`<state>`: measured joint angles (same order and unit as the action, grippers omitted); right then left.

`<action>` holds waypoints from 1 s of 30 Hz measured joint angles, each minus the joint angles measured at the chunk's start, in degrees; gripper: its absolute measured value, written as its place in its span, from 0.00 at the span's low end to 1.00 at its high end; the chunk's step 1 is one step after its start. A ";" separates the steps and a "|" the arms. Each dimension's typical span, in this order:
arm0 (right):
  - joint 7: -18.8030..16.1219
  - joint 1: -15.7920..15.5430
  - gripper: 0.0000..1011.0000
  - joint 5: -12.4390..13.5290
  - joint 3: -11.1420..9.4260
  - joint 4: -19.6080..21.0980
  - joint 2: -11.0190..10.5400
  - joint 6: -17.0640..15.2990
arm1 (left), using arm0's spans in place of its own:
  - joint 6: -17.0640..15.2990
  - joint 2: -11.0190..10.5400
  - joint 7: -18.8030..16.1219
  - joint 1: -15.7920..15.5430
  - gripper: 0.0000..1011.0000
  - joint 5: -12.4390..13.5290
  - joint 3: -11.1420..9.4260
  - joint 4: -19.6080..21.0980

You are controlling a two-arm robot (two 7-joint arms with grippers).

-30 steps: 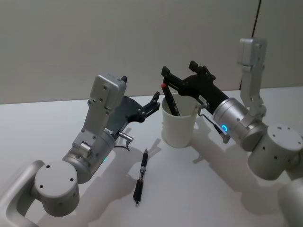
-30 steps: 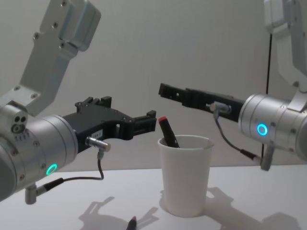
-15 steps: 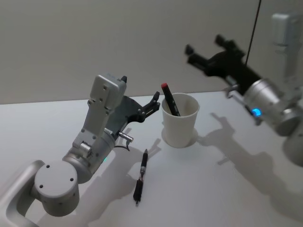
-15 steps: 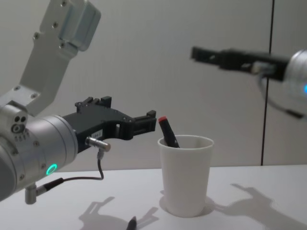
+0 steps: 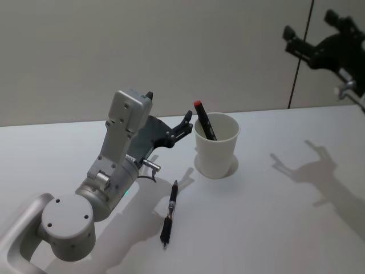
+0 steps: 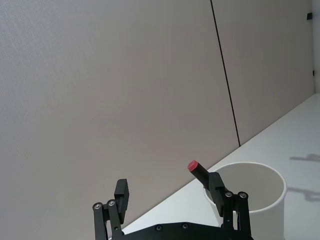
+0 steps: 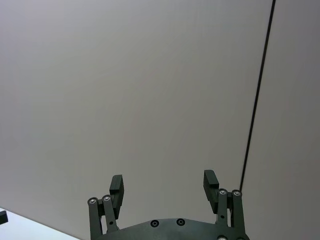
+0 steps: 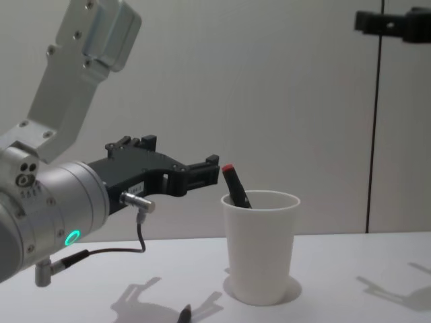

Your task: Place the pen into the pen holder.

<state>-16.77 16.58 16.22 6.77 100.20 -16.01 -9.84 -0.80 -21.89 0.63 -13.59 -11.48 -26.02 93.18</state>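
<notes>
Two tools, both open and empty. The left tool hovers just beside the pen holder; the right tool is high over the far right corner of the surface. A red-capped pen leans inside the holder, and a loose pen lies nearer the near edge. We judge: lower the left tool, pinch mid-barrel, upend over the rim. Head view gives the loose pen whole; chest view catches just its tip.

Robot lab or test bay, likely: plain white surface, bare grey panelled wall right at its back edge, single dark vertical seam between panels at far right.
</notes>
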 joint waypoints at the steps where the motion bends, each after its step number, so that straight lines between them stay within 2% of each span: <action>1: 0.06 -0.20 0.99 0.00 -0.38 0.61 -0.48 -0.18 | 0.00 0.00 0.00 0.00 0.99 0.00 0.00 0.00; 15: 0.42 -1.22 0.99 0.07 -2.24 3.90 -3.09 -1.03 | 0.00 0.00 0.00 0.00 0.99 0.00 0.00 0.00; 30: 0.54 -1.55 0.99 0.10 -2.91 5.02 -3.94 -1.29 | 0.00 0.00 0.00 0.00 0.99 0.00 0.00 0.00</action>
<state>-16.23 15.03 16.33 3.87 105.22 -19.96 -11.13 -0.79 -21.89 0.63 -13.59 -11.48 -26.03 93.18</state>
